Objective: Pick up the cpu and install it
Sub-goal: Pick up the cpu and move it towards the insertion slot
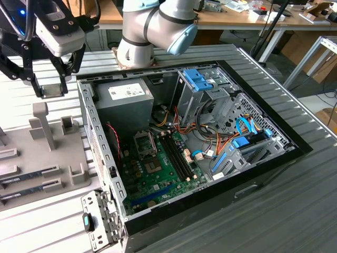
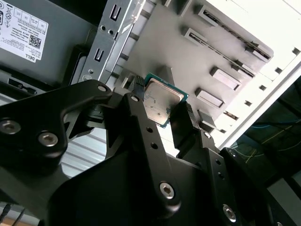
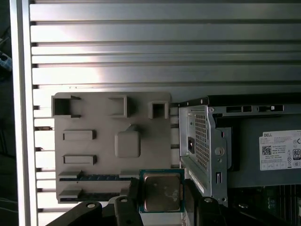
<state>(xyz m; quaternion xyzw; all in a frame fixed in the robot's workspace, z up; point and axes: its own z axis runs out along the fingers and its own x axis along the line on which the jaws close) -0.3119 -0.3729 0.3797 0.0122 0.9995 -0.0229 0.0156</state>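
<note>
A: Cpu (image 3: pixel 162 191) first. Where?

B: Pinched flat between the 2 fingers of the claw (image 2: pixel 161 101), 1 finger on each opposite edge. Silvery top and thin green rim plain in both wrist views.

A: So clamped on it?

B: Yes, closed around the cpu and gripping it by the edges. Held up in the air.

A: And straight below the claw?

B: A grey tray (image 3: pixel 103 127) with raised blocks and slots, lying on a slatted metal table (image 3: pixel 164 47). A raised square pad (image 3: pixel 127 143) near the tray's middle. Dark memory sticks (image 3: pixel 96 176) lying in the long slots, on the part of the tray closest under the claw.

A: Beside the claw?

B: An open computer case (image 1: pixel 100 147), just beside the tray, on the exterior view's right of the claw. Inside, nearest the claw, a grey power-supply box (image 1: pixel 124 100). Farther off, a green board (image 1: pixel 158 168) carrying a square socket (image 1: pixel 145 141), well apart from the claw.

A: Beyond that?

B: The arm's pale base (image 1: pixel 134 50), standing on the table past the case's far wall, also to the exterior view's right of the claw.
</note>
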